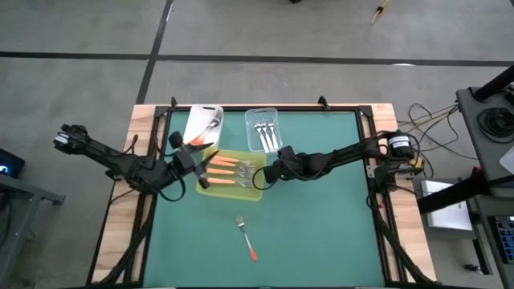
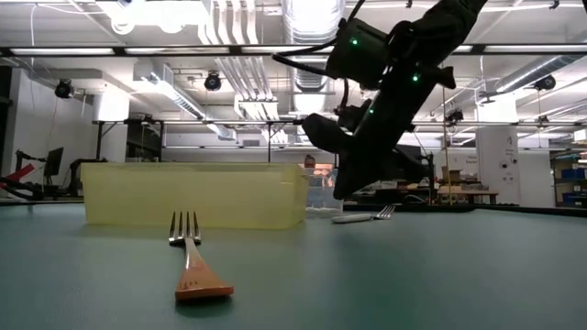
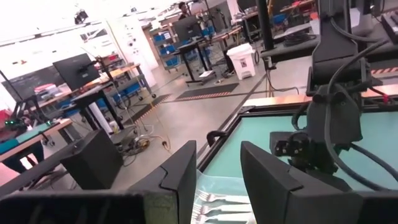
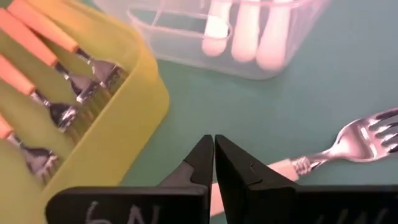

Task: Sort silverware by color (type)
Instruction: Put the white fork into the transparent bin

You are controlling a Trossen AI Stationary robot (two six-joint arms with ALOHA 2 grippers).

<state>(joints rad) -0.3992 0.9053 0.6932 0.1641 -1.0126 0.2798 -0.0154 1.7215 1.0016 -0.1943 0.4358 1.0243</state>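
The yellow-green tray (image 1: 210, 189) holds several orange-handled forks (image 1: 225, 170). A clear tub (image 1: 250, 128) at the far side holds white-handled forks (image 4: 245, 31). My right gripper (image 4: 214, 152) is shut. It slants down just off the tray's right end, a little above the handle of a white-handled fork (image 4: 329, 149) that lies flat on the mat (image 2: 362, 217). My left gripper (image 3: 217, 180) stands open and level over the tray's left end (image 1: 201, 155), with nothing between its fingers. Another orange-handled fork (image 1: 246, 235) lies alone near the front.
A white tub (image 1: 202, 122) with a silver utensil stands at the far left beside the clear tub. The green mat (image 1: 321, 233) stretches bare to the right and front. The table's wooden border and black frame (image 1: 377, 160) run around it.
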